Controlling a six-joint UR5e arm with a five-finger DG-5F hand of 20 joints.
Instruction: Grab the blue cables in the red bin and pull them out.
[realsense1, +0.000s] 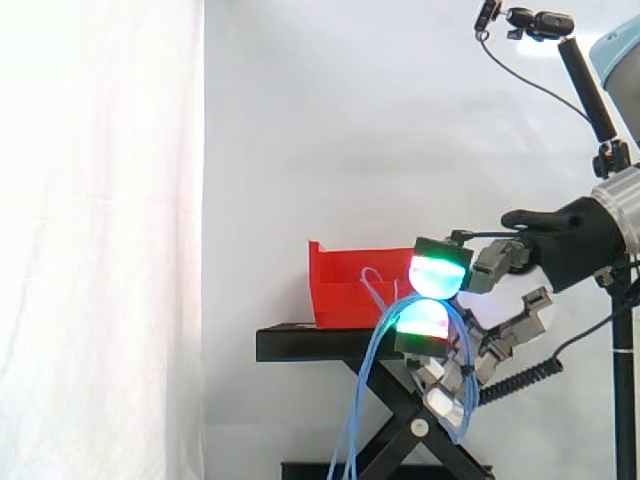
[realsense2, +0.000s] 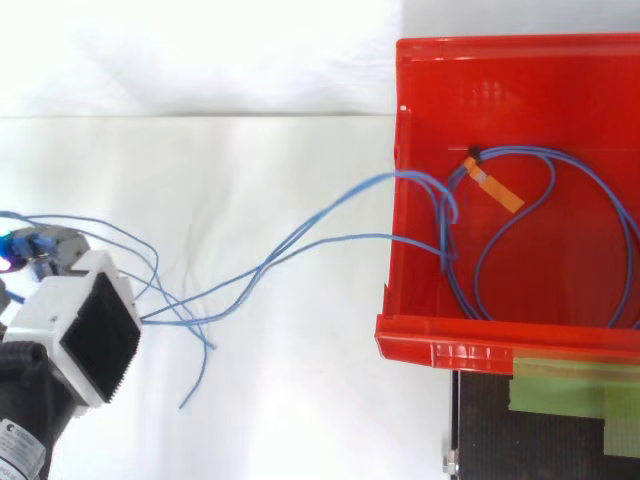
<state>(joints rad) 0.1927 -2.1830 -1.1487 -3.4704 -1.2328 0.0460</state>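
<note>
The black stand (realsense1: 300, 345) carries the red bin (realsense2: 440, 335) toward its end away from the arm, and the hand (realsense1: 560, 245) reaches in at the stand's opposite end, about level with its top edge. Its glowing pads (realsense1: 438, 272) sit close together, one above the other, and the blue cables (realsense2: 262, 270) run between them, so the hand appears clamped on several strands. From there the strands cross the gap, pass over the bin's near wall and join a loose coil on the bin floor, bound by an orange tag (realsense2: 492, 187) and a small black tie (realsense2: 472, 153). The cables look light, thin and limp. They would probably sag and trail rather than lift as one piece, and their smooth jacket could slide through the pads, so a hold across bunched strands seems best. The coil may catch on the bin's wall. From the side that wall hides the coil, from above the coil's far loop is cut off, and which strands are pinched is hard to make out
</note>
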